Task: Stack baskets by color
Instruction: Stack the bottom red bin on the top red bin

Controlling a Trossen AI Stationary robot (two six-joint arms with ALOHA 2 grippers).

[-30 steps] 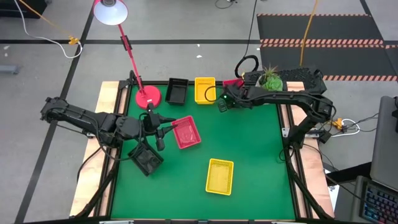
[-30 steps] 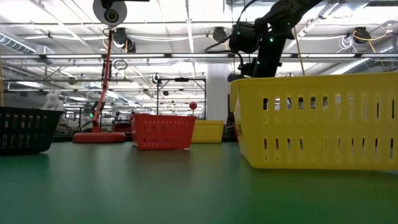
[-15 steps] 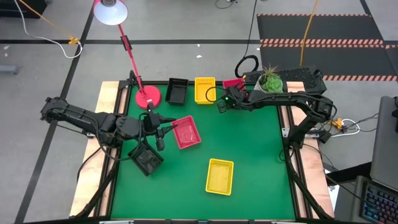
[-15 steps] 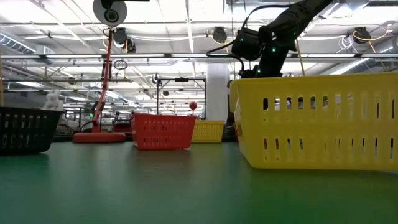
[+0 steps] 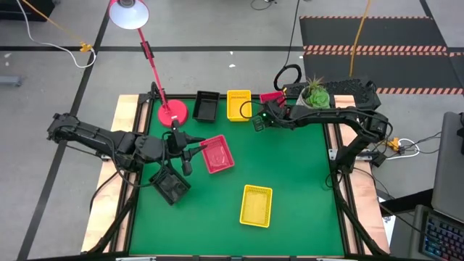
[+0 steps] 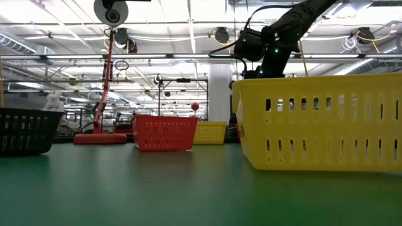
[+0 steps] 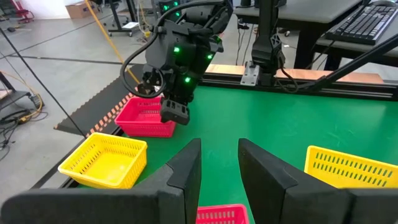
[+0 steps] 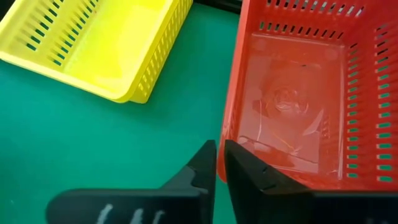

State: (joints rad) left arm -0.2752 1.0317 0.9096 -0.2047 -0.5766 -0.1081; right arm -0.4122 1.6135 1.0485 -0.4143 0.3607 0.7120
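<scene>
Although each colour shows in two separate places on the green worktop (image 5: 297,188), no colour looks fully gathered yet, so the sorting seems to be somewhere in its middle; whether any basket already has another nested inside it cannot be told from above. Along the far edge sit the back black basket (image 5: 206,106), the back yellow basket (image 5: 238,104) just beside it, and the back red-pink basket (image 8: 298,106) near the far right corner. The right pincer (image 8: 219,163) is clenched on the near wall of that back red-pink basket, the thin rim caught between its fingers, which suggests this one is about to be carried to its partner. The middle red-pink basket (image 5: 217,154) lies toward the left of the worktop, and the left pincer (image 7: 219,168) hangs over its rim with fingers parted, gripping nothing that can be seen. Under the left arm sits the near black basket (image 5: 171,187), well apart from its match, and the front yellow basket (image 5: 256,205) lies alone near the front edge. Left to do, then: join the two reds, the two blacks and the two yellows. A round red lamp base (image 5: 172,113) stands beside the back black basket and could crowd a reach there; a potted plant (image 5: 315,94) sits behind the right arm, off the route.
</scene>
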